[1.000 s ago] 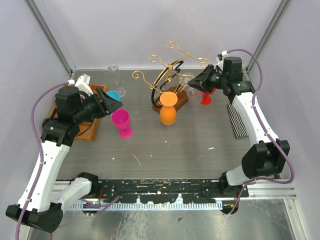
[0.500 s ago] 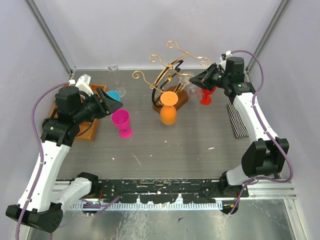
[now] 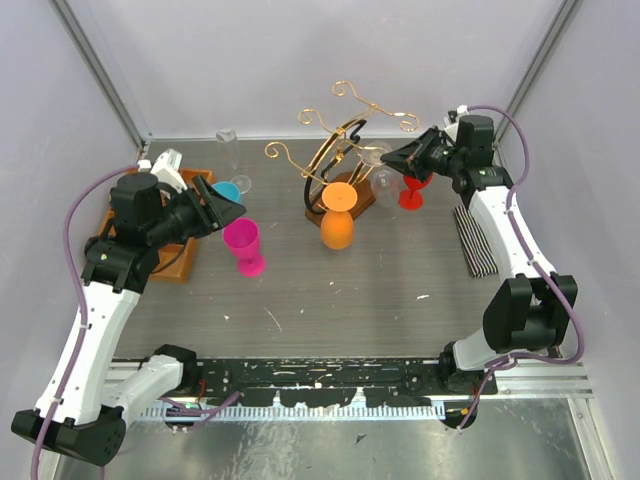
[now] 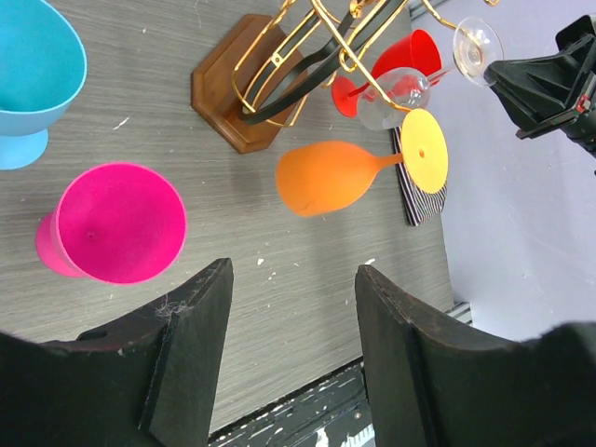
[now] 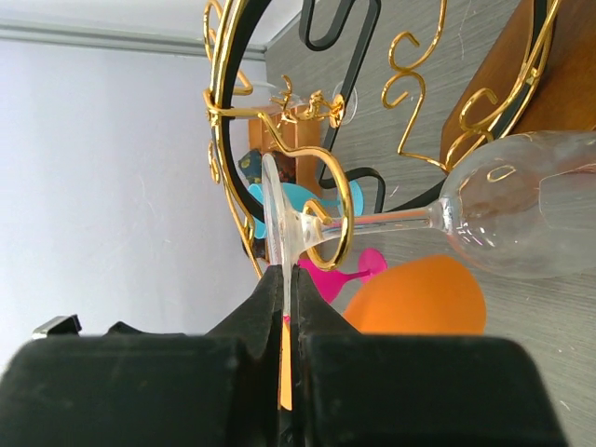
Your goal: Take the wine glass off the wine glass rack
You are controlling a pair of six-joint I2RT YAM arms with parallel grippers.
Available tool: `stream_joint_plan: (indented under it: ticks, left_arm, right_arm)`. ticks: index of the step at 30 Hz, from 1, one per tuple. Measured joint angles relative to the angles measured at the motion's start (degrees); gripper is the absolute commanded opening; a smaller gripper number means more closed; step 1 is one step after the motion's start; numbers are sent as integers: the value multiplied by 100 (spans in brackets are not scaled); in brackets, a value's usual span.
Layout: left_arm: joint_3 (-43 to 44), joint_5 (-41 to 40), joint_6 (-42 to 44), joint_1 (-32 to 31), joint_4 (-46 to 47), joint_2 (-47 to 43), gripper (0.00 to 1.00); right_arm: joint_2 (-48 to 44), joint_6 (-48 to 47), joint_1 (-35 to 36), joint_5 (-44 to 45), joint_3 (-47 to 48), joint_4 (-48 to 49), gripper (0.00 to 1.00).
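At the upper middle of the top view, the wine glass rack (image 3: 335, 150) stands on the bench (image 3: 300, 290), with gold hook arms and a black arch rising from a brown wooden base. The clear wine glass (image 3: 383, 183) hangs on the rack's right side, bowl downward and tilted. In the right wrist view its stem lies inside a curled gold hook.

The right gripper (image 3: 390, 157) reaches in from the upper right. In its wrist view the jaws are pressed together on the thin rim of the glass's foot, just beside that hook.

An orange glass (image 3: 336, 228) hangs bowl-down at the front of the rack. A red glass (image 3: 410, 195) stands on the bench just to the right, near the clear bowl.

At the left of the frame, the left gripper (image 3: 232, 208) hovers with its jaws spread wide and nothing between them. It is above a pink glass (image 3: 243, 243) standing upright. A blue glass (image 3: 228, 190) sits just behind the pink one, next to a wooden tray (image 3: 175, 262). A dark striped mat (image 3: 476, 245) lies along the right edge.
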Motion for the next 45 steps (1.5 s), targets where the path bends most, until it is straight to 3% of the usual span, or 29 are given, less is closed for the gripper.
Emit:
stream_joint_plan:
  ticks: [18,33,45]
  left_arm:
    - [-122,33,-2,0,-63,0,62]
    - [-142,57,-48,-2,-87,13,61]
    - [-142,105,-61,-2,-136,50,61]
  right_arm:
    - [-195,317,-592,-402,-380,505,1]
    - [610,638,-385,-846,-55,1344,1]
    - [487,249,-125,-1209,190,898,1]
